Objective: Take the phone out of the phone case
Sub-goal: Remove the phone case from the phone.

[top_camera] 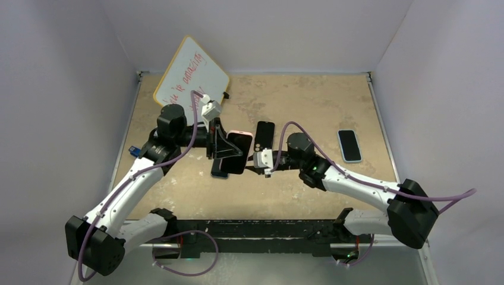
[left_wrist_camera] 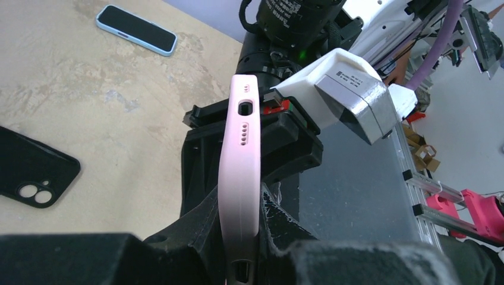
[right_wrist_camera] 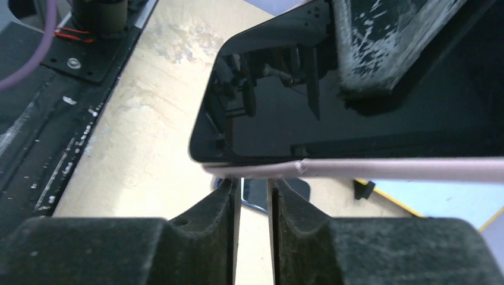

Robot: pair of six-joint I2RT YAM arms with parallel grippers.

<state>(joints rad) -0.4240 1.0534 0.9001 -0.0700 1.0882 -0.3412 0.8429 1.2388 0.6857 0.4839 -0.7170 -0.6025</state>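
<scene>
Our left end effector (left_wrist_camera: 241, 228) clamps the case (left_wrist_camera: 239, 172), while the right end effector (right_wrist_camera: 252, 199), narrow at four o'clock of the phone (right_wrist_camera: 261, 119), may slip off the thin lip.

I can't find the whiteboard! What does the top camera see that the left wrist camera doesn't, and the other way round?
Only the top camera shows the whiteboard. Only the left wrist camera shows the little holes in the edge of the pink case. Both show the pink case, plus the black case and blue phone lying on the table.
</scene>
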